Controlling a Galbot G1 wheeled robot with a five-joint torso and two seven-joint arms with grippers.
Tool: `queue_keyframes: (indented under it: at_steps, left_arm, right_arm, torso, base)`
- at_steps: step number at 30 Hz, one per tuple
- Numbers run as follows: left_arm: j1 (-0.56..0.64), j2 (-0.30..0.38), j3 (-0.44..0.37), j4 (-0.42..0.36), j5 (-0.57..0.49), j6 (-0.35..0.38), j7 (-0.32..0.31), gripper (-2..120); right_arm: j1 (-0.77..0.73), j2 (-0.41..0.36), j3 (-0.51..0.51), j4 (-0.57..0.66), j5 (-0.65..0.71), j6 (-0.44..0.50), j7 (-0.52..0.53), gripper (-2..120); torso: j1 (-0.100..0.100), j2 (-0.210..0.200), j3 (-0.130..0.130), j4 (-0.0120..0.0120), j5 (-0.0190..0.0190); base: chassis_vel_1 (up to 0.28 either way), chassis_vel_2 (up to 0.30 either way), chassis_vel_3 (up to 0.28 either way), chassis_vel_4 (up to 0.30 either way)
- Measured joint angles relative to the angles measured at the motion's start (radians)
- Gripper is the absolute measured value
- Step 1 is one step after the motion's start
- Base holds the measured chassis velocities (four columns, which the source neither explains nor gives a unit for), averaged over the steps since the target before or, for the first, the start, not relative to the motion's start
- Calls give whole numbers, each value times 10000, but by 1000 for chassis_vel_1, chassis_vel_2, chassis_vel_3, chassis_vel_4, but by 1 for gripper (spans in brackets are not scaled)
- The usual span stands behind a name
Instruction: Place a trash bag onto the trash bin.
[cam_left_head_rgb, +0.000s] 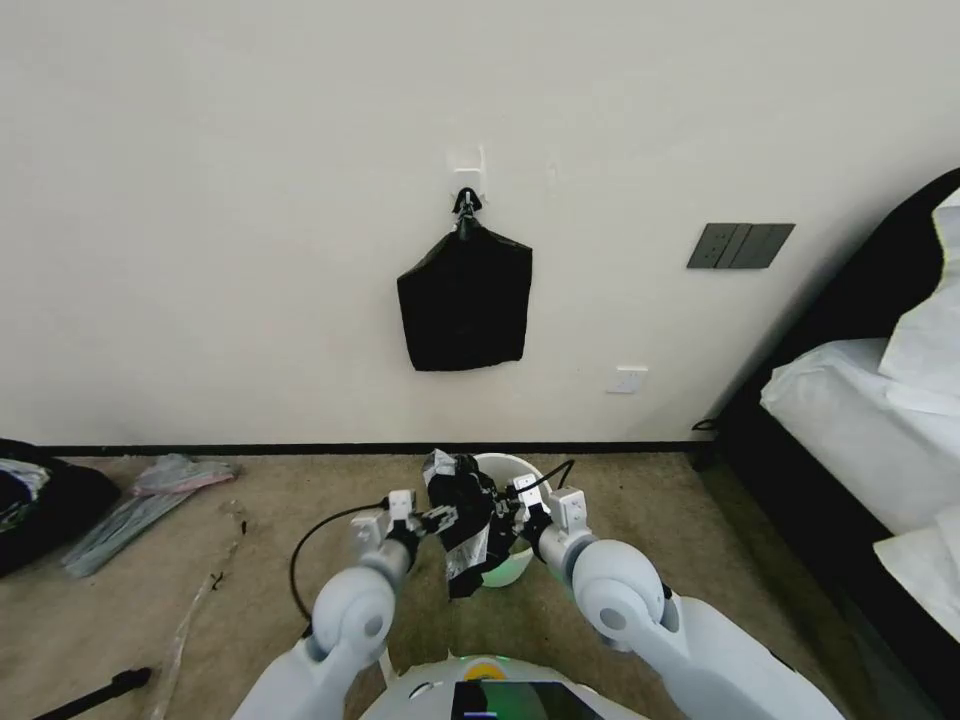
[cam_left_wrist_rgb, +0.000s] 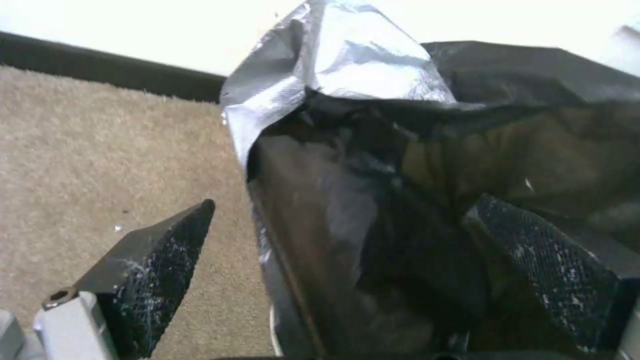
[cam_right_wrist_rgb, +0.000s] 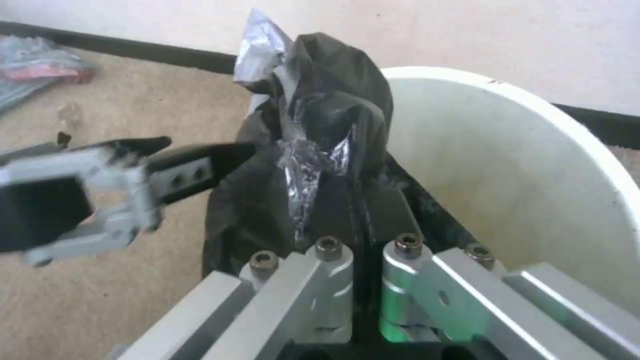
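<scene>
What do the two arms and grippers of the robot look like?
Both arms are smooth white-grey shells with rounded joints. A black cable loops by the left arm. The left gripper has dark, textured, wedge-shaped fingers on grey metal mounts. The right gripper has silver metal links with hex bolts.

- Trash bag (cam_left_head_rgb: 468, 520): we record one thin, crinkly black plastic bag with a glossy grey sheen, bunched and hanging upright at the near left rim of the bin, its lower part draped down the outside wall.
- Trash bin (cam_left_head_rgb: 512, 468): we note a small round cream-white plastic bin, upright on the carpet by the wall, greenish near its base.
</scene>
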Motion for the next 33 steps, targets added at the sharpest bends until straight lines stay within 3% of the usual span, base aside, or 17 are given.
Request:
queue_keyframes:
  at_steps: [2, 5, 6, 10, 13, 18, 22, 25, 31, 33]
  left_arm:
    - [-114, -29, 56, 29, -110, 100, -169, 100]
    - [-962, -267, 506, 334, -877, 792, -1605, 100]
    - [-962, -267, 506, 334, -877, 792, -1605, 100]
    - [-1774, -496, 1018, 986, -1704, 1427, -2978, 98]
    - [-2034, -610, 1147, 1331, -1949, 1513, -3388, 97]
    - [-2284, -822, 1180, 1675, -2274, 1514, -3724, 95]
    - [-2504, -1065, 1246, 2012, -2660, 1520, -4085, 86]
    - [-2601, -1163, 1287, 2205, -2773, 1562, -4178, 72]
    - [-2609, -1165, 1252, 2264, -2880, 1561, -4200, 56]
    - [-2543, -1166, 1173, 2264, -2922, 1531, -4200, 45]
  right_arm:
    - [-1, -3, 3, -2, 1, 1, 8, 0]
    - [-33, 1, 23, -8, 11, 5, 68, 0]
    - [-33, 1, 23, -8, 11, 5, 68, 0]
    - [-47, 66, 40, -24, 16, 9, 118, 0]
    - [-68, 79, 60, -34, 17, 12, 139, 0]
    - [-115, 84, 94, -35, 19, 17, 154, 0]
    - [-105, 87, 93, -36, 33, 19, 189, 0]
    - [-95, 86, 88, -37, 64, 22, 227, 0]
    - [-122, 82, 108, -37, 77, 26, 266, 0]
    - [-134, 82, 117, -40, 78, 34, 287, 0]
  torso:
    - [0, 0, 0, 0, 1]
    - [0, 0, 0, 2, 1]
    - [0, 0, 0, 2, 1]
    - [0, 0, 0, 1, -1]
    - [0, 0, 0, 2, 1]
    - [0, 0, 0, 2, 1]
    - [0, 0, 0, 2, 0]
    - [0, 0, 0, 3, 0]
    - [0, 0, 0, 2, 0]
    - [0, 0, 0, 3, 0]
  base:
    - [0, 0, 0, 0]
    - [0, 0, 0, 0]
    - [0, 0, 0, 0]
    - [0, 0, 0, 0]
    - [0, 0, 0, 0]
    - [0, 0, 0, 0]
    - [0, 0, 0, 0]
    - [0, 0, 0, 0]
    - [0, 0, 0, 0]
    - [0, 0, 0, 0]
